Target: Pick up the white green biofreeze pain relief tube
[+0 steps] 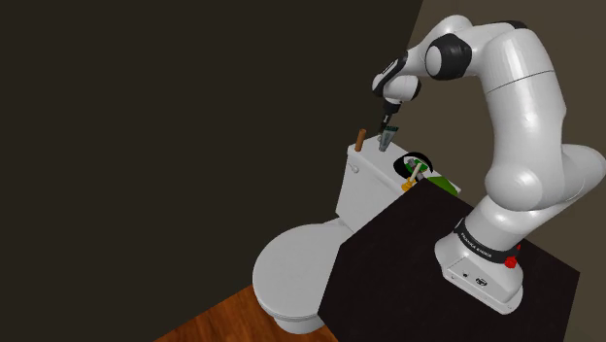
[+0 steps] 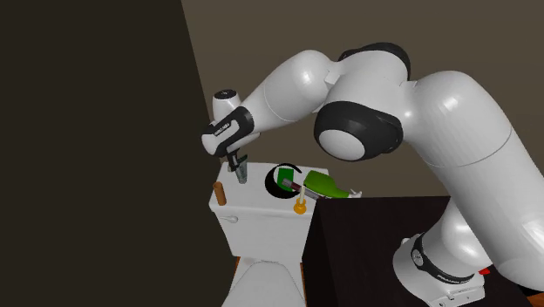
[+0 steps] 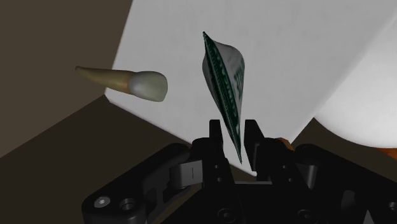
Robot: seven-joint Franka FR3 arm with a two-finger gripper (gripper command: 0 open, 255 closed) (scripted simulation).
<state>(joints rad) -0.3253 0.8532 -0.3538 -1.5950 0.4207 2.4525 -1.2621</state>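
Gripper point(image 3: 234, 130) is clamping the white-and-green tube point(image 3: 224, 79); both black fingers point(image 3: 216, 137) are pressing on its flat crimped end, and the wider body is pointing away from the hand toward the white tank lid point(image 2: 257, 202); in the second exterior view the tube is hanging under the gripper and looking clear of the lid, though I cannot tell contact for certain from the wrist view; the arm point(image 1: 524, 107) is reaching up from the black stand point(image 1: 427, 243) and bending down over the toilet point(image 1: 291, 267); a tan-handled stick with a pale rounded head point(image 3: 137, 81) is lying on the lid just beside the tube, towards the lid's end at the shoulder view's left; further along the lid, nearer the stand, a black ring-shaped item with green inside point(image 2: 279, 181) is sitting with a green bottle point(image 2: 324, 184) lying right next to it on the second exterior view's right; a small orange item point(image 2: 299, 208) is sitting at the lid's near edge just below the ring in that view; a wood floor point(image 1: 252, 321) is showing beside the toilet bowl; dark walls are standing behind the tank.
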